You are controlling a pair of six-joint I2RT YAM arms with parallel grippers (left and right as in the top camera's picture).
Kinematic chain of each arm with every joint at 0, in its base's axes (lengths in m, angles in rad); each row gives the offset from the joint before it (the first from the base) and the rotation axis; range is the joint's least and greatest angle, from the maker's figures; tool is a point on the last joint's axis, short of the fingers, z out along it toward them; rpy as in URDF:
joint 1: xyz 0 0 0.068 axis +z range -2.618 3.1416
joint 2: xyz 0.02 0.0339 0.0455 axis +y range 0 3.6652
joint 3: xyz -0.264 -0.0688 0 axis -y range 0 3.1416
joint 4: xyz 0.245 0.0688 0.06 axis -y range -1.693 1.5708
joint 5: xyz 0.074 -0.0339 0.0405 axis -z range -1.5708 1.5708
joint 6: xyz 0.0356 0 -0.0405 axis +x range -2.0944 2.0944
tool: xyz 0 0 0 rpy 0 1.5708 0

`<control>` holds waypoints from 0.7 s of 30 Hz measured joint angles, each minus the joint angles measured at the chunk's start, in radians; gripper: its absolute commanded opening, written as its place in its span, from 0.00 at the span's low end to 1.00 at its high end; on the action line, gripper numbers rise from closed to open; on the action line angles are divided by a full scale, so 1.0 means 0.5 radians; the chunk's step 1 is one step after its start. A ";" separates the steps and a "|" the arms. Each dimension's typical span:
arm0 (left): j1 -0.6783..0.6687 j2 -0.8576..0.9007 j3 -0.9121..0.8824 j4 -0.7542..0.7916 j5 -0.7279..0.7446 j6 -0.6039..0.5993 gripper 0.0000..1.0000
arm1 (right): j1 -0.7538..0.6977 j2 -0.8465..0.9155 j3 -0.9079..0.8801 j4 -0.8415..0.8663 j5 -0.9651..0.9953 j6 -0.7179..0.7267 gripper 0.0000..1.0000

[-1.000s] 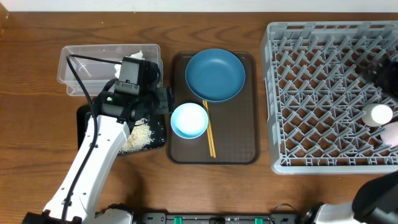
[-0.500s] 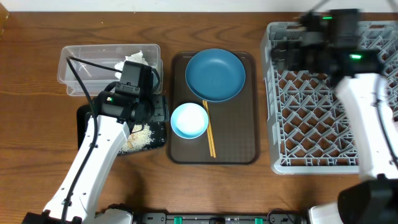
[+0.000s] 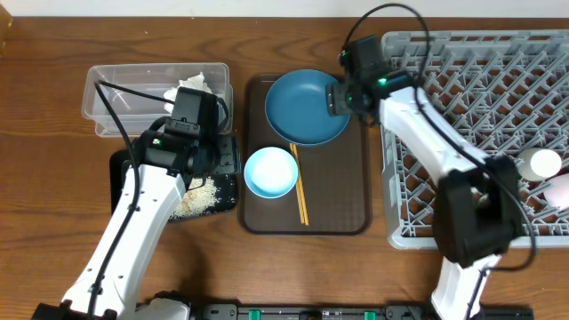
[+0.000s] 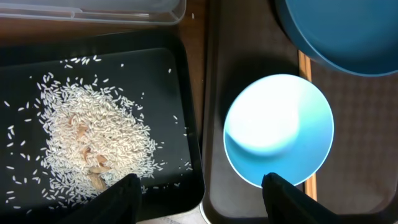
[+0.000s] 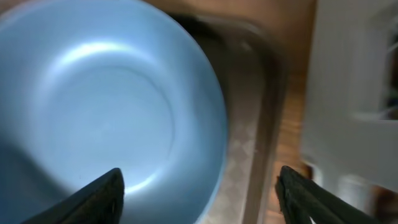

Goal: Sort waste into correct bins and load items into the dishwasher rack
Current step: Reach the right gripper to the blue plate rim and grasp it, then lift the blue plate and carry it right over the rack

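Observation:
My left gripper (image 3: 231, 154) (image 4: 202, 199) is open and empty, above the gap between the black tray (image 3: 124, 169) (image 4: 180, 74) and the small light-blue bowl (image 3: 270, 172) (image 4: 278, 130). Loose rice (image 3: 200, 196) (image 4: 87, 137) lies in the black tray. Crumpled paper (image 3: 187, 86) lies in the clear tub (image 3: 116, 93). My right gripper (image 3: 336, 98) (image 5: 199, 193) is open and empty over the right rim of the large dark blue bowl (image 3: 307, 107) (image 5: 106, 112). Chopsticks (image 3: 300, 191) lie right of the small bowl. Two white cups (image 3: 540, 164) stand in the grey rack (image 3: 480, 133).
Both bowls and the chopsticks sit on a dark brown serving tray (image 3: 342, 196) (image 5: 249, 143) between the bins and the rack. The rack's wall (image 5: 354, 62) is close on my right gripper's right. Bare wooden table lies in front.
My right arm has swung left from over the rack to the large blue bowl's right rim. My left arm has barely moved.

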 measured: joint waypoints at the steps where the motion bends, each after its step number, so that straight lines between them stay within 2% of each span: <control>1: 0.000 0.000 0.000 -0.001 0.001 0.000 0.66 | 0.006 0.038 0.000 0.004 0.013 0.031 0.68; 4: 0.000 0.000 0.000 -0.001 0.001 0.000 0.66 | 0.007 0.114 0.001 0.011 0.038 0.091 0.58; 9: 0.000 0.000 0.000 0.000 0.001 0.000 0.66 | 0.007 0.204 0.001 0.018 0.054 0.169 0.27; 16: 0.000 0.000 0.000 -0.001 0.001 0.000 0.66 | 0.007 0.227 0.001 0.078 0.053 0.201 0.01; 21: 0.000 0.000 0.000 -0.001 0.001 0.000 0.66 | 0.004 0.217 0.011 0.089 0.036 0.225 0.01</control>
